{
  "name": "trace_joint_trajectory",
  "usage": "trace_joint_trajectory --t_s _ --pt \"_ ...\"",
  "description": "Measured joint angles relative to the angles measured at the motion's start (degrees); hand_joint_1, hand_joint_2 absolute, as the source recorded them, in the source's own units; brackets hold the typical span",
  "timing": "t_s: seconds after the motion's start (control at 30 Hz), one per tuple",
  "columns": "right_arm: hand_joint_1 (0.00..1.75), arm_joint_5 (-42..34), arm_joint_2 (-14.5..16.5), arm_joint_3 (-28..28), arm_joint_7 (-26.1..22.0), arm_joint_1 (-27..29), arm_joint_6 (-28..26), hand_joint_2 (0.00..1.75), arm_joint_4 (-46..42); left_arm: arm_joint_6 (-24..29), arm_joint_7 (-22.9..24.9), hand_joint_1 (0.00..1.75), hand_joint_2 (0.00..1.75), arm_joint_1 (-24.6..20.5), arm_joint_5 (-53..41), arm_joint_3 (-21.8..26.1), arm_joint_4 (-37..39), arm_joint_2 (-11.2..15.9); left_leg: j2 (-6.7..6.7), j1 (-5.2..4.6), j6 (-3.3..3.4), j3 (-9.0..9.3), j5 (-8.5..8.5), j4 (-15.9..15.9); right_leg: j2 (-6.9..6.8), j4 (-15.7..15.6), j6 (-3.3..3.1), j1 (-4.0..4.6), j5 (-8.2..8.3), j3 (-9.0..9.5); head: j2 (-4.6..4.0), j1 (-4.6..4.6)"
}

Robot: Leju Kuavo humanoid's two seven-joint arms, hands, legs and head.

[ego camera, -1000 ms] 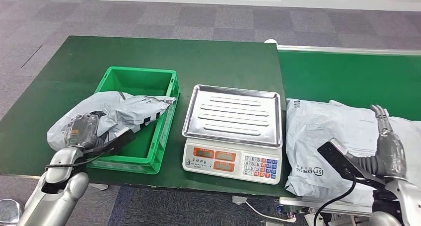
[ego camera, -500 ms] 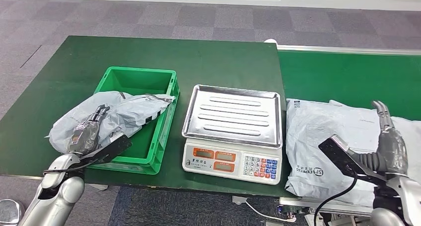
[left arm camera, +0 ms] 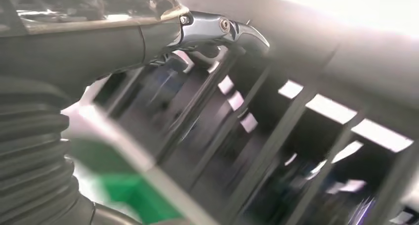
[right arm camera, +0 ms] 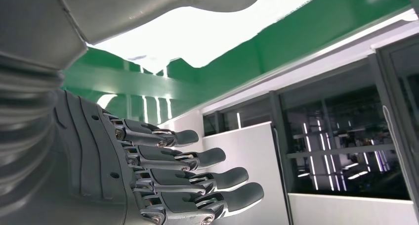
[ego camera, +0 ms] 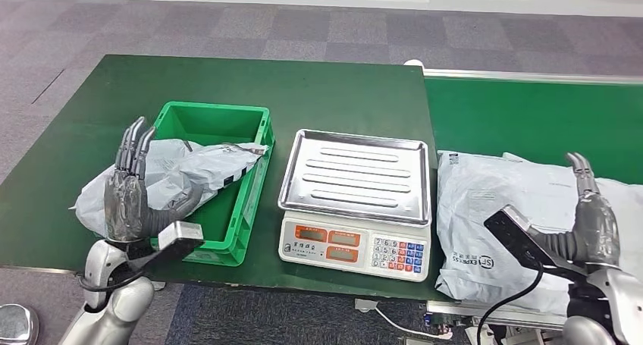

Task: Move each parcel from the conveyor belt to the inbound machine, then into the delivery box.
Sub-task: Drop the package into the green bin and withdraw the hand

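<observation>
Left hand (ego camera: 127, 197) at lower left, fingers spread, empty, beside grey parcel (ego camera: 193, 170) draped over green box (ego camera: 254, 125). Right hand (ego camera: 594, 220) at lower right, fingers extended, empty.

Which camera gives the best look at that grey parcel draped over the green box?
The head view: the grey parcel lies half in the green box, half on the table, with the left hand raised beside it, fingers spread. The left wrist view is blurred; the right wrist view looks elsewhere.
</observation>
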Motion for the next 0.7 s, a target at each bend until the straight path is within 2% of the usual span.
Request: trace_joint_trajectory --t_s 0.13,0.2,0.27,0.37,0.47,0.57,0.7 --pt "0.00 -0.14 0.16 0.21 -0.27 -0.62 -0.36 1.75 0.59 1.52 -6.83 0.00 1.75 0.17 -2.86 -1.64 -4.08 -3.88 -0.04 0.00 0.00 0.00 0.00 0.00 -0.05 0.00 0.00 0.00 0.00 0.03 0.00 0.00" --pt "0.00 -0.38 0.16 0.26 -0.25 -0.72 -0.59 1.75 0.82 1.53 -10.84 0.00 1.75 0.20 -0.26 -2.96 -5.44 -5.29 -0.03 0.00 0.00 0.02 0.00 0.01 -0.03 0.00 0.00 0.00 0.00 0.02 0.00 0.00" --pt "0.00 -0.73 0.16 0.27 -0.17 -0.62 -0.78 1.75 0.93 1.40 -12.70 0.00 1.75 0.08 3.16 -4.98 -6.36 -6.03 -0.03 0.00 0.00 0.05 0.00 0.01 -0.02 -0.01 0.00 0.01 0.00 0.01 0.00 0.00" --pt "0.00 -1.00 0.16 0.16 0.14 0.62 -1.04 1.75 0.65 -2.85 -8.50 0.00 1.75 -1.05 7.73 -9.78 -6.79 -5.80 -0.08 0.00 0.00 0.05 0.00 0.02 -0.11 -0.02 0.00 0.01 -0.01 0.04 0.00 0.00" --pt "0.00 -0.84 0.20 0.04 0.36 1.67 -1.01 1.75 -0.04 -13.92 -3.22 0.00 1.75 -3.16 11.72 -14.39 -6.01 -4.67 -0.07 0.01 -0.01 0.03 0.01 0.00 -0.12 -0.02 -0.01 0.01 0.00 0.05 0.00 0.00" --pt "0.00 -0.30 0.35 0.03 0.26 1.57 -0.81 1.75 -0.30 -21.79 -2.69 0.00 1.75 -4.83 14.12 -17.52 -3.88 -3.33 0.08 0.01 -0.01 0.06 0.01 0.00 0.02 -0.01 -0.04 0.01 0.03 0.03 0.00 0.00" --pt "0.00 0.03 0.72 0.03 -0.52 1.43 -1.47 1.75 -0.86 -23.92 -4.26 0.00 1.75 -6.23 15.20 -19.75 -0.96 -2.13 0.08 0.01 -0.02 0.08 0.03 0.00 0.05 -0.01 -0.05 0.01 0.05 0.03 0.00 0.00"
